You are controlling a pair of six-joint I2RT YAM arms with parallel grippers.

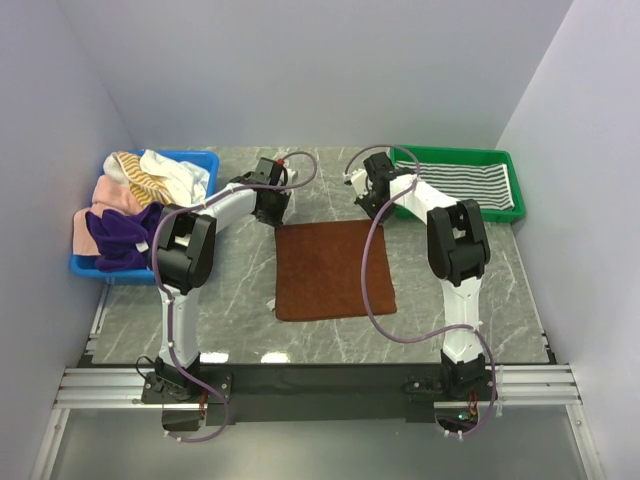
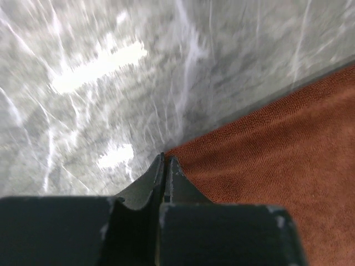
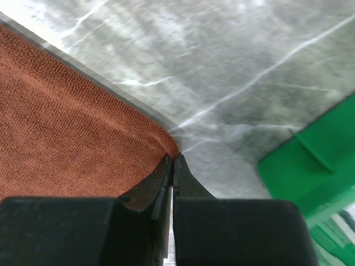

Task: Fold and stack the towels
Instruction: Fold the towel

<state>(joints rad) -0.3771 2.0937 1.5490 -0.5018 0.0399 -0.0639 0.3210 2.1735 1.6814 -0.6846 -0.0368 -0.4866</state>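
The brown towel (image 1: 333,270) lies spread flat in the middle of the bench (image 1: 230,290), a single layer, roughly square, with its two far corners at the two grippers. The left gripper (image 2: 166,160) is down on the far left corner: its jaws are closed to a thin slit, and the tip of the cloth runs right into them. From this gripper the rest of the towel stretches away to its right and back toward the arm bases, with bare marble on its left. The right gripper (image 3: 173,160) pinches the far right corner in the same way, jaws narrow, the corner curled up slightly where it enters the fingertips. The towel spreads to this gripper's left, and marble lies ahead of it.

Just to the right of the right gripper, and a little farther out, sits a green tray (image 1: 515,190) with a grey-white striped towel (image 1: 470,180) laid flat inside it. Its green wall shows at the edge of the right wrist view. Well to the left of the left gripper stands a blue bin (image 1: 205,158) heaped with loose towels: a purple towel (image 1: 125,235) at the near side, a pink towel (image 1: 105,195) beside it, then a yellow-white striped towel (image 1: 140,180) and a white towel (image 1: 180,175) toward the far end.
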